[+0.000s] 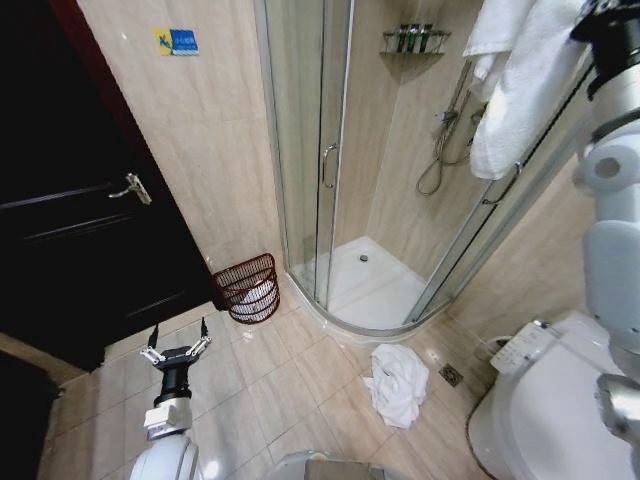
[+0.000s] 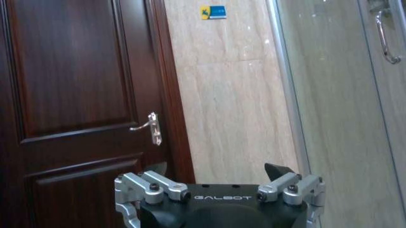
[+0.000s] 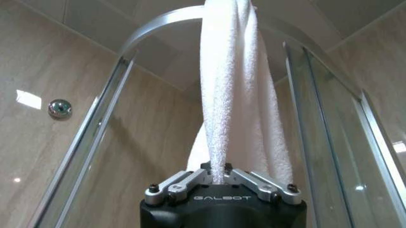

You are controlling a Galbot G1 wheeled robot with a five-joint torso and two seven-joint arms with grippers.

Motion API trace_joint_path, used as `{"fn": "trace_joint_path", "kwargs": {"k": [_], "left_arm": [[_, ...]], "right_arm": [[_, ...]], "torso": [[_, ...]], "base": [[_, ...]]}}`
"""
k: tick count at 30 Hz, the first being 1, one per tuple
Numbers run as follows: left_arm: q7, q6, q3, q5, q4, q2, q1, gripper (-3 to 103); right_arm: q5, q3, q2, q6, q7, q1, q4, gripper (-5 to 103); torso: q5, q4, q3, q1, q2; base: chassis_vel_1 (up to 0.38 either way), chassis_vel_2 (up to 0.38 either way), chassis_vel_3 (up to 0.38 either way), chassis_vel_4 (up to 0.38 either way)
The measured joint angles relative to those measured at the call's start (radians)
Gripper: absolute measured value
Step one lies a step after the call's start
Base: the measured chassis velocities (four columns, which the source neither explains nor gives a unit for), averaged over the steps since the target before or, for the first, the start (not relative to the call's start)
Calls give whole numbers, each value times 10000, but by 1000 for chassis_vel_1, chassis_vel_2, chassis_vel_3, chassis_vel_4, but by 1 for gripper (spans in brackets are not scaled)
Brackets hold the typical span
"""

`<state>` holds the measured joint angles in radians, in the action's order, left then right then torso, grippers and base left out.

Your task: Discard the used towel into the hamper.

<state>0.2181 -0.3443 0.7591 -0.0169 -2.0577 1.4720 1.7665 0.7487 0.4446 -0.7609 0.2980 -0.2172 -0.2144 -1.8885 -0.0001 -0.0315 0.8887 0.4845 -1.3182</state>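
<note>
A white towel (image 1: pixel 520 85) hangs over the top rail of the shower enclosure at upper right. My right gripper (image 3: pixel 220 174) is raised up to it and shut on its lower end, the cloth pinched between the fingers. A second white towel (image 1: pixel 397 383) lies crumpled on the floor tiles in front of the shower. The hamper (image 1: pixel 248 288), a small dark reddish wire basket with something white inside, stands by the wall between the door and the shower. My left gripper (image 1: pixel 176 349) hangs low at the near left, open and holding nothing, short of the hamper.
A dark wooden door (image 1: pixel 70 200) with a metal handle (image 1: pixel 133 187) fills the left. The glass shower enclosure (image 1: pixel 330 160) curves across the middle. A white toilet (image 1: pixel 560 410) stands at the near right, with a floor drain (image 1: pixel 451 375) beside the floor towel.
</note>
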Motion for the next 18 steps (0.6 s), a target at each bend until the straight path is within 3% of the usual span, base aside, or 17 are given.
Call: {"fn": "trace_joint_path", "kwargs": {"k": [11, 18], "left_arm": [[-37, -25, -56, 12, 41, -47, 2, 100], [-41, -26, -39, 12, 45, -117, -27, 100]], "right_arm": [[134, 828, -55, -8, 99, -2014, -754, 2], [360, 1040, -265, 25, 12, -2524, -935, 2]], "torso": [[-1, 1, 0, 0, -1], [-2, 0, 0, -1, -1]], "base": [[0, 0, 0, 0], [0, 0, 0, 0]]}}
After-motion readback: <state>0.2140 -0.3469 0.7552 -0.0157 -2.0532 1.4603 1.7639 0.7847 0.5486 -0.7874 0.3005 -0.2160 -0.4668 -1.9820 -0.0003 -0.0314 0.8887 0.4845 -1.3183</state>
